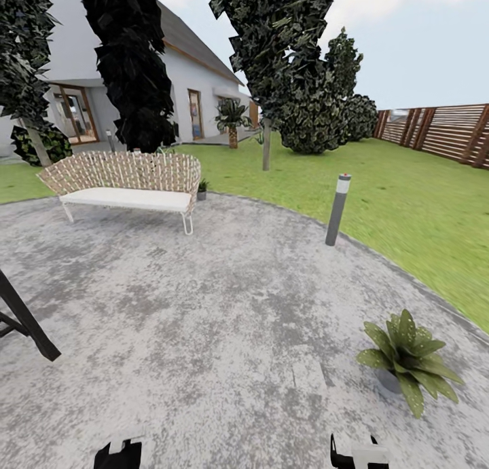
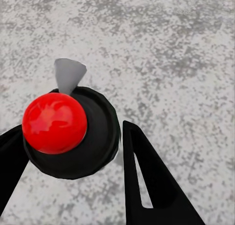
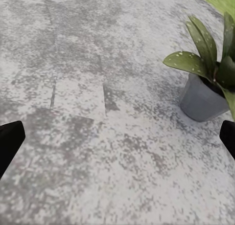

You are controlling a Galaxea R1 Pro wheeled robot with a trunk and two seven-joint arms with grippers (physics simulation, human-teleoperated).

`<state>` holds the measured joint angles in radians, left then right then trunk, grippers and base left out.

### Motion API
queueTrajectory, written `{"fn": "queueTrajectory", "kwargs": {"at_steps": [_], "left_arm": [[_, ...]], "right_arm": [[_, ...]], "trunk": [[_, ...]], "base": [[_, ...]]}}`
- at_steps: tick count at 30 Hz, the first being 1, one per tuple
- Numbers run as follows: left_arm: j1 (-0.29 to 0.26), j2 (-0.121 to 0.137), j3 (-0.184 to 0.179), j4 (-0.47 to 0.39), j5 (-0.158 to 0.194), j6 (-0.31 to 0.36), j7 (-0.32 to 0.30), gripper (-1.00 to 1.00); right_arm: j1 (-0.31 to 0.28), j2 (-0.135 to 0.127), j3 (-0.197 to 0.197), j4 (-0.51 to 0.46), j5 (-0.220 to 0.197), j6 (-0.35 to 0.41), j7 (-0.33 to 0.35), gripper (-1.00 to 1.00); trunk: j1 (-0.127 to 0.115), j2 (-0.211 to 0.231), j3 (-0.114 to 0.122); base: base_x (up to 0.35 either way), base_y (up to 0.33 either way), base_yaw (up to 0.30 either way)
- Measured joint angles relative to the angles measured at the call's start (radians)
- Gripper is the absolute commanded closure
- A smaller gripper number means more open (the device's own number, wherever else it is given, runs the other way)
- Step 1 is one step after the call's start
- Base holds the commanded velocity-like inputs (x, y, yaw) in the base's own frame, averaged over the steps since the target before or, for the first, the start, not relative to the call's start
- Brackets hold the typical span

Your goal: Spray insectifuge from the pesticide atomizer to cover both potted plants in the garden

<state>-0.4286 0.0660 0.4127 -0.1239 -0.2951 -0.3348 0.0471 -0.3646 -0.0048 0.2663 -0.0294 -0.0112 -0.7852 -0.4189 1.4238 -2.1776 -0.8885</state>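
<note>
Left gripper (image 2: pixel 73 151): we see its two dark fingers standing well apart, the pesticide atomizer clamped between them; its top is a black disc with a red dome (image 2: pixel 55 122) and a pale grey cone beside it.
Right gripper (image 3: pixel 117 142): we see only its two dark fingertips at the edges of its wrist view, set wide, bare paving between them; it carries nothing.
Nearest task thing: one potted plant (image 3: pixel 205 83), a grey pot with spotted pointed leaves, ahead of the right gripper and off to one finger's side, near but not touching.
Same plant, head view: potted plant (image 1: pixel 405 360) on the paved circle (image 1: pixel 224 306), forward and right of the right gripper's body (image 1: pixel 360 454).
Second potted plant: we count one small pot (image 1: pixel 202 189) well ahead, just beside the bench end; too small to be sure of it.
Pesticide atomizer: the left gripper holds it.
Bench (image 1: pixel 125 184): one, woven back, white seat, far ahead of the left gripper.
Bollard light (image 1: pixel 337 209): one close, at the paving's edge, ahead of the right gripper.
Fence (image 1: pixel 441 131): one run, far right.
Dark strut (image 1: pixel 24 320): one, left edge, unidentified.
Step in hand: we judge it to be carrying the atomizer; the pick-up is done.
Next move calls for: bringing the bottle to a plant before any spraying.
</note>
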Motion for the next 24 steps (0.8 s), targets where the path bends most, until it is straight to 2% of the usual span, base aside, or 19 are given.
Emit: {"fn": "queueTrajectory", "kwargs": {"at_steps": [15, 24], "left_arm": [[0.0, 0.002, 0.001, 0.001, 0.0, 0.001, 0.0, 1.0], [0.0, 0.002, 0.001, 0.001, 0.0, 0.001, 0.0, 1.0]], "right_arm": [[0.001, 0.0, 0.0, 0.0, 0.0, 0.0, 0.0, -1.0], [0.002, 0.0, 0.0, 0.0, 0.0, 0.0, 0.0, -1.0]], "trunk": [[0.0, 0.0, 0.023], [0.0, 0.0, 0.037]], "base": [[0.003, 0.001, 0.0], [0.198, 0.173, 0.0]]}}
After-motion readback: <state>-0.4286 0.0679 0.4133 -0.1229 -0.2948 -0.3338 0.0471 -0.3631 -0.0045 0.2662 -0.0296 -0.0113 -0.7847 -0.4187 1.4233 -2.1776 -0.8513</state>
